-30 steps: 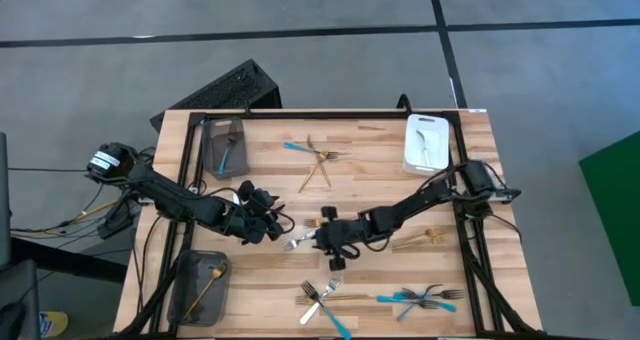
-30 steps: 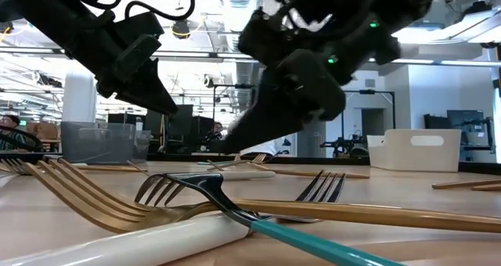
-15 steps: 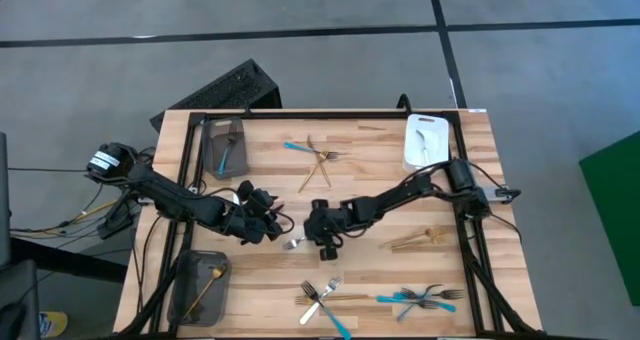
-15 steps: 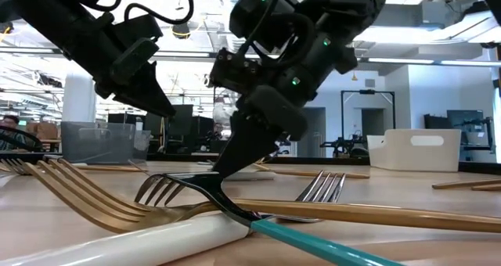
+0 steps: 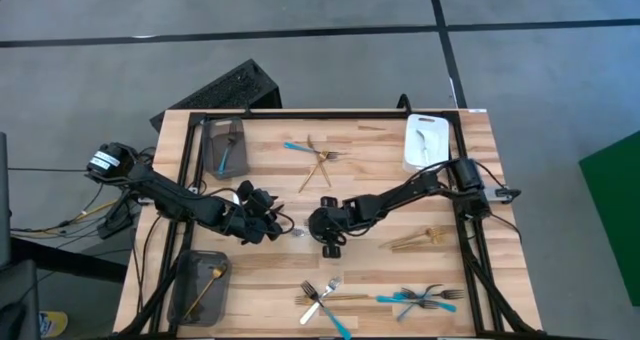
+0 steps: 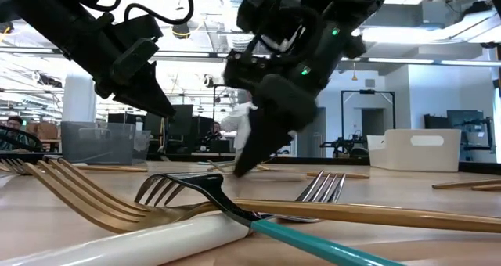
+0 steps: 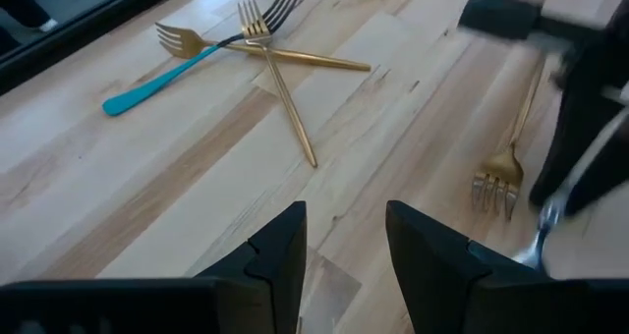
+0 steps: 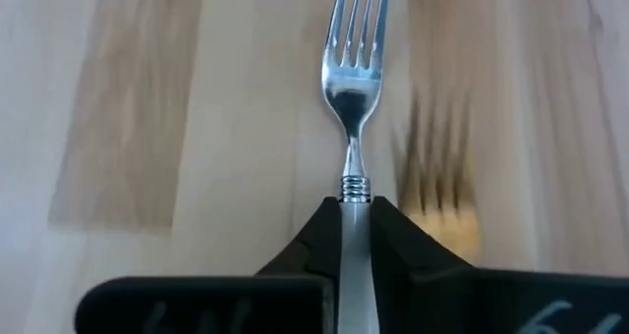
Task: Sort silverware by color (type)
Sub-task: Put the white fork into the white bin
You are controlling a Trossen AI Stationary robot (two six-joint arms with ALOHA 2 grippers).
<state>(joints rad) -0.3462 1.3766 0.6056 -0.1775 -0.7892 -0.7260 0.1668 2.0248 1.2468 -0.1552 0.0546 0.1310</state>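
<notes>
My right gripper [image 5: 314, 228] [image 8: 355, 208] stands mid-table, slanting down, shut on a silver fork [image 8: 354, 88] with a pale handle. The fork's tines point toward my left gripper [image 5: 272, 223] [image 7: 344, 260], which waits open just to the left with nothing between its fingers. A gold fork [image 8: 442, 192] [image 7: 499, 172] lies flat on the wood right beside the held fork. Other silverware lies in crossed heaps: gold and turquoise-handled forks [image 5: 318, 158] toward the far edge, and mixed forks [image 5: 325, 300] [image 5: 420, 299] near the front edge. My right gripper pinches the fork's handle [image 8: 355, 238] just behind the ringed neck, between its two fingers. The fingers come slanting down from the table's right and lie along the fork, whose head sticks out beyond them. Whether the tines rest on the wood I cannot tell.
A grey tray [image 5: 213, 158] at the far left holds a turquoise-handled fork, a grey tray [image 5: 188, 298] at the near left holds a gold one, and a white tray [image 5: 411, 152] stands at the far right. More gold forks [image 5: 420, 240] lie right of centre.
My right gripper has gone a little toward the far edge and has tipped more steeply downward. The silver fork's head has shifted slightly toward the far edge.
</notes>
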